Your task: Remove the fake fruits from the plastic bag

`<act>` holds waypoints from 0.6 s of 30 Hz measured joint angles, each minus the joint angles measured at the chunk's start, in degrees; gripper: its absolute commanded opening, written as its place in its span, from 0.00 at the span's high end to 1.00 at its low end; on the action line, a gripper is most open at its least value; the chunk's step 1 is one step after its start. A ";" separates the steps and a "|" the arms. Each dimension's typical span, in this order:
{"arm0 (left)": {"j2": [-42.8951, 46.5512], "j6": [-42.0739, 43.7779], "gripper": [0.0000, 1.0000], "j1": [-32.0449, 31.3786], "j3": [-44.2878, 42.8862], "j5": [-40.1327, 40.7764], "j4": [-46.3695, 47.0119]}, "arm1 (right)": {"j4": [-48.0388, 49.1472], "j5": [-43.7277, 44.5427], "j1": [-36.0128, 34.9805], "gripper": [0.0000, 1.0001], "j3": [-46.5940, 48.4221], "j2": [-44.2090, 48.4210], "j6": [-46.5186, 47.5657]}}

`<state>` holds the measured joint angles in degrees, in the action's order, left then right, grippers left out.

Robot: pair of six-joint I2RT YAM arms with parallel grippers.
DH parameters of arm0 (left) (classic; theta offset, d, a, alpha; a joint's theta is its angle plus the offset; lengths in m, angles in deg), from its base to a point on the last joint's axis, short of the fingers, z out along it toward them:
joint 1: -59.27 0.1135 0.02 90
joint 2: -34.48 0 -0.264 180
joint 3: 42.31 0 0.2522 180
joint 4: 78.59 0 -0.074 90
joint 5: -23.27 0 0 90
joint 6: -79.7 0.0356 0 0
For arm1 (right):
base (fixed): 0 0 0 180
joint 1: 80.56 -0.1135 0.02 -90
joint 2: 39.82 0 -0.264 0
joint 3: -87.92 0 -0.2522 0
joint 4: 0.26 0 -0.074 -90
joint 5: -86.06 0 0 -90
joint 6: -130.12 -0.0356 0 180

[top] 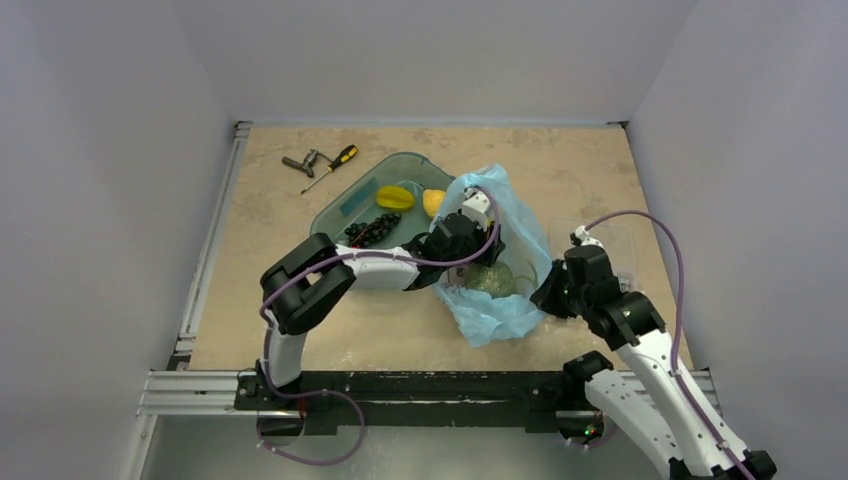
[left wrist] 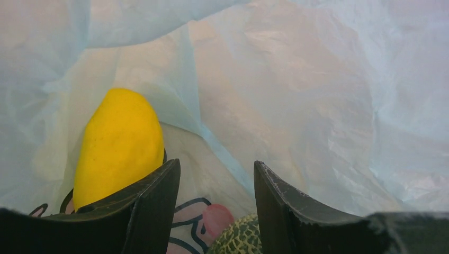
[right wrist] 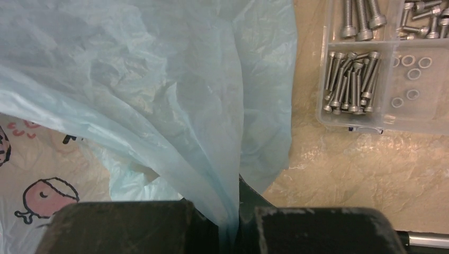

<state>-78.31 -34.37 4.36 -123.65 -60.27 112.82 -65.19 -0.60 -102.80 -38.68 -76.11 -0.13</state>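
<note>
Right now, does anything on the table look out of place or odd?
Nothing is spilled or broken. Only the screwdriver lying loose beside the tray and the clear box of bolts next to the bag look out of place: both are workshop hardware, unrelated to the task.

A teal tray (top: 332, 210) is sitting on the far-left part of the table (top: 570, 170). It is holding a star fruit (top: 395, 196) and a pear (top: 433, 203) at its far end, and black grapes (top: 370, 231) nearer. A screwdriver (top: 332, 167) is lying just beyond the tray's left rim, with a small metal tool (top: 300, 163) to its left. On the right, a clear box (right wrist: 418, 112) is resting on the table, holding screws (right wrist: 349, 82) in one section and washers (right wrist: 410, 61) in the next.
</note>
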 measured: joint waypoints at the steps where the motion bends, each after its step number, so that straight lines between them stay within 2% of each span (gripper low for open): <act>1: 0.20 -0.22 0.47 -0.11 1.11 0.31 1.18 | 0.37 -0.37 -0.04 1.00 -0.04 -0.48 0.44; 6: 2.36 -0.07 0.42 -1.49 5.44 1.90 3.76 | 2.69 -3.69 -0.15 1.00 -1.51 0.44 2.40; 10: 4.55 1.14 0.36 -2.75 5.99 1.36 1.38 | 3.19 -6.23 -0.15 1.00 -3.39 2.01 3.48; 13: 7.26 2.03 0.31 -3.23 5.99 -0.48 -1.09 | 3.30 -7.32 -0.15 1.00 -3.65 2.40 3.91; 18: 12.48 2.86 0.29 -3.23 6.84 -5.90 0.15 | 3.98 -7.39 -0.15 1.00 -3.65 2.73 4.39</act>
<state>-65.83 -31.51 1.12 -116.80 -66.17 112.97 -61.22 -7.99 -102.95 -42.33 -73.38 4.27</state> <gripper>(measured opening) 0.704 0.004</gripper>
